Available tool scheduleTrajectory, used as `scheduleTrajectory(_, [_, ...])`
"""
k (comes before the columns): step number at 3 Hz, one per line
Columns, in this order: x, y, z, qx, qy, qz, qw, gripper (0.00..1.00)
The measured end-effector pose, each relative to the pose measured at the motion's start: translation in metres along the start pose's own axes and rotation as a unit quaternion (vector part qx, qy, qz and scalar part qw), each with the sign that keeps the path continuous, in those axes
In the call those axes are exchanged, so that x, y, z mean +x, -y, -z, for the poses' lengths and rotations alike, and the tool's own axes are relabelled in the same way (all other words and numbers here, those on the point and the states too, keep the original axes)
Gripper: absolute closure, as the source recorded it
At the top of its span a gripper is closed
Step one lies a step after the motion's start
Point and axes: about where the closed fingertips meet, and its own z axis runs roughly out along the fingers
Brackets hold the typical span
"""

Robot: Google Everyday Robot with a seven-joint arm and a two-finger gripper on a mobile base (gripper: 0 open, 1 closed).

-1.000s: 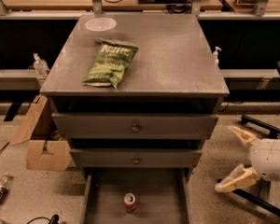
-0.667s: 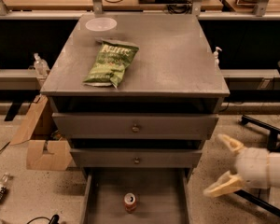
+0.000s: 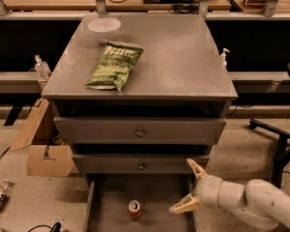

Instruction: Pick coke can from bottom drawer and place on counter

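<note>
The coke can [image 3: 134, 210] stands upright on the flat grey floor of the open bottom drawer [image 3: 159, 192], left of its middle. My gripper [image 3: 189, 187] is open, with one finger pointing up and one pointing left; it hangs over the drawer's right part, to the right of the can and apart from it. It holds nothing. The counter [image 3: 179, 57] is the grey top of the cabinet above.
A green chip bag [image 3: 115, 65] and a white dish [image 3: 104, 25] lie on the counter's left. Two shut drawers with knobs [image 3: 140, 132] sit above the open one. Cardboard [image 3: 46, 153] and a bottle [image 3: 0, 195] lie on the floor left; a chair base [image 3: 275, 134] stands right.
My arm has moved left from beside the cabinet to over the right part of the open bottom drawer, closer to the can. The can has not moved.
</note>
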Motion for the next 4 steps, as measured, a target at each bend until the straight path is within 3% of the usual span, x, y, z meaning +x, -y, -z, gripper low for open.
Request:
scheduleTrajectory(1, [0.061, -0.012, -0.058, -0.003, 0.004, -0.018, 0.9998, 0.0])
scheduleTrajectory(2, [0.07, -0.025, -0.068, -0.012, 0.012, -0.036, 0.9992, 0.0])
scheduleTrajectory(3, [0.069, -0.025, -0.067, -0.012, 0.012, -0.035, 0.9993, 0.0])
scheduleTrajectory(4, [0.091, -0.037, -0.108, -0.04, 0.007, -0.034, 0.9986, 0.0])
